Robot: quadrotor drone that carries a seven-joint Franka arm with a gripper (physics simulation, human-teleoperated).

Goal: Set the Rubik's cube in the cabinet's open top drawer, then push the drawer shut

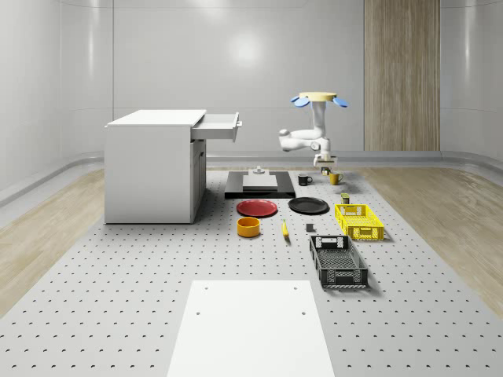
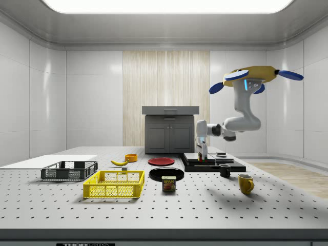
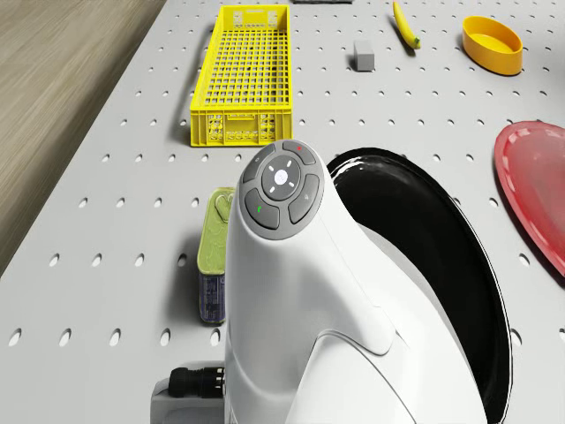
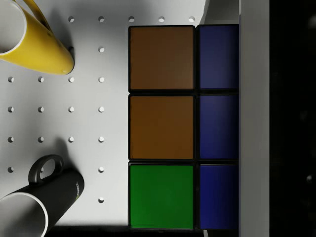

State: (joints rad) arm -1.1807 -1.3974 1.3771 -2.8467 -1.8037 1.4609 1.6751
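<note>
the rubik's cube sits right under my wrist camera, two orange tiles and a green one facing up beside a column of blue tiles. it is held up in the gripper above the perforated desk, near a yellow mug and a black mug. in the whole-scene view i see the tool low over the far side of the desk, between those two mugs, with the cube hidden beneath it. the tool is clenched on the cube; a pale bar runs down one side of the cube in the wrist view, and it is a finger.

the drone hovers above that far right corner of the desk as the whole-scene view has it, the arm bending down and back toward the tool.

the cabinet stands well apart at the whole-scene view's left, its top drawer pulled out.

from the drone camera i see the arm's white link above a black plate, with a tin can just beside it, a yellow crate further on, and a red plate, a yellow bowl and a banana around them. a black crate lies nearer the whole-scene camera.
</note>
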